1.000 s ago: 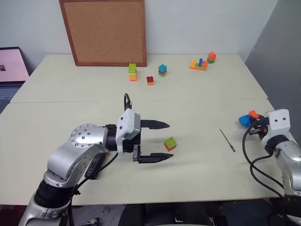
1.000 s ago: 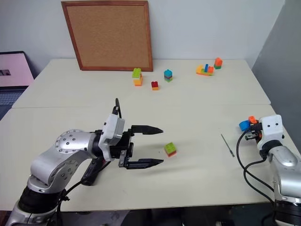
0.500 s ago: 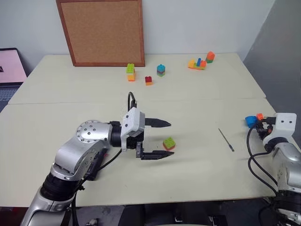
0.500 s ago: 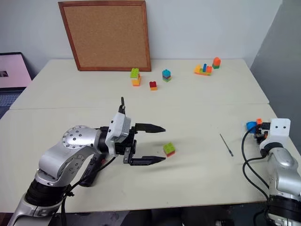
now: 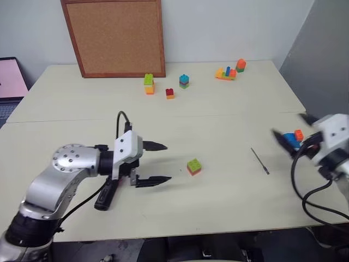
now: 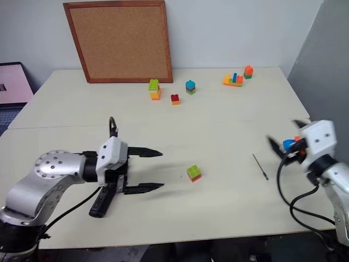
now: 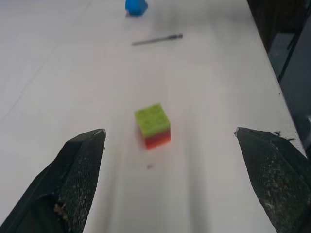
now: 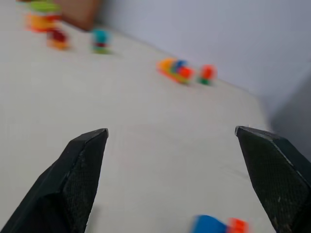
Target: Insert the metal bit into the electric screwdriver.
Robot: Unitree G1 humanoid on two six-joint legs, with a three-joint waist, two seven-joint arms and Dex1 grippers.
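Observation:
The metal bit (image 5: 260, 161), a thin dark rod, lies flat on the table at the right; the left wrist view shows the metal bit (image 7: 157, 40) far beyond the fingers. The electric screwdriver (image 5: 106, 195), slim and black, lies on the table under my left forearm. My left gripper (image 5: 163, 162) is open and empty, pointing right, a short way left of a green-and-orange brick (image 5: 193, 166). My right gripper (image 5: 289, 127) is raised above the right table edge, to the right of the bit. It is open with nothing between its fingers (image 8: 82, 170).
A blue-and-orange brick (image 5: 295, 137) sits by the right gripper. Small brick stacks (image 5: 148, 83) (image 5: 184, 81) (image 5: 229, 71) stand along the far side, with a corkboard (image 5: 113, 36) leaning on the wall. A laptop screen (image 5: 11, 76) is at the far left.
My right gripper has opened, risen and swung inward. My left gripper has drawn back to the left, away from the green-and-orange brick. The camera view has shifted a little.

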